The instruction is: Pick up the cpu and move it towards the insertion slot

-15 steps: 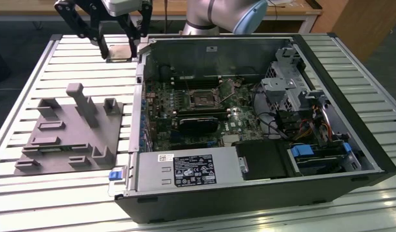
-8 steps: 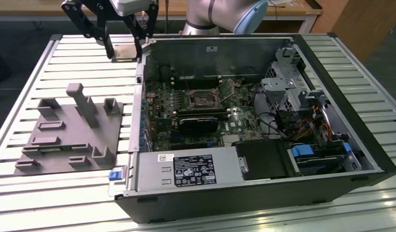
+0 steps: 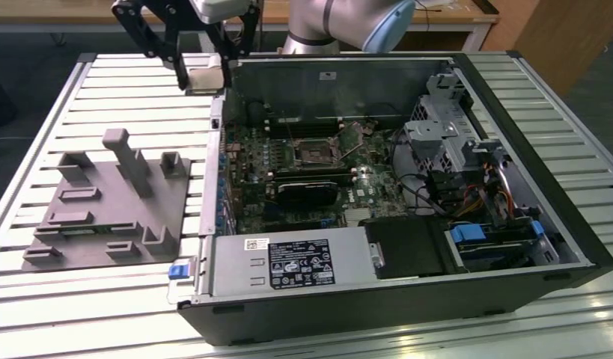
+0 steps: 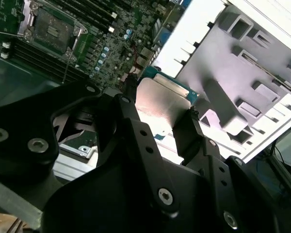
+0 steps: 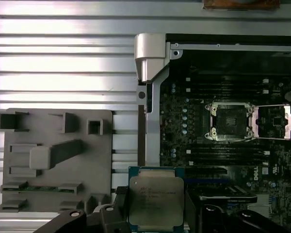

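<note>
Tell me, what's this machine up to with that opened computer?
A robot arm's pincer is holding the cpu, a small silvery square chip, clamped between its black fingers. In the exterior view the pincer hangs above the slatted table, beside the open computer case. The insertion slot on the motherboard sits open, apart from the chip. A grey fixture block lies on the table nearby.

Nothing can be read for certain. The large black-and-white rectangular label (image 3: 301, 263) on the grey metal power supply box (image 3: 234, 271) carries symbols and lines too small to make out. Faint etched lines cross the flat square silvery-grey cpu (image 5: 156, 201), and they are equally illegible.
</note>
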### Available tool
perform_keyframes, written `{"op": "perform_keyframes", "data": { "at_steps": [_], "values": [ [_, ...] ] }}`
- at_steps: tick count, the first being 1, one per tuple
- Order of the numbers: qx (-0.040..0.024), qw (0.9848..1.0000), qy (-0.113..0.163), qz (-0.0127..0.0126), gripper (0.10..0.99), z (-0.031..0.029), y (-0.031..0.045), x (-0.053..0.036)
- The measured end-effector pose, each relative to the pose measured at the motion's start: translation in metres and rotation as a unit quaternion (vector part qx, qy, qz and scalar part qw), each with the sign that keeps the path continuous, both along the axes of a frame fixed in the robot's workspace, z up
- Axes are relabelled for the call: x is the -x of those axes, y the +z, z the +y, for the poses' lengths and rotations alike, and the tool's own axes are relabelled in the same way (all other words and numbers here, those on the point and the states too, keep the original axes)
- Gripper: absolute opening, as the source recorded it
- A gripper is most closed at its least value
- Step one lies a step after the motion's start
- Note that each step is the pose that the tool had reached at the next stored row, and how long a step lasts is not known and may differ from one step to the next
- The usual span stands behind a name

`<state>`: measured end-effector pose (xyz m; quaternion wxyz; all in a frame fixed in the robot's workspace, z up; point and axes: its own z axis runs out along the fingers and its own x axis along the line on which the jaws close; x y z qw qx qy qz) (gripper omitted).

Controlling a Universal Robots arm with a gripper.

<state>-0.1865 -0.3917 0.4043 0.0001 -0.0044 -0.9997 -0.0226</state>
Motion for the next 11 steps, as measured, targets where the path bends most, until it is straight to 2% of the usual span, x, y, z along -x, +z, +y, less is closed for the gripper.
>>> {"op": "perform_keyframes", "data": {
  "at_steps": [11],
  "values": [
    [0.0000,1.0000,0.000,0.0000,0.545,0.0033,-0.0001,-0.0191]
  ]
}}
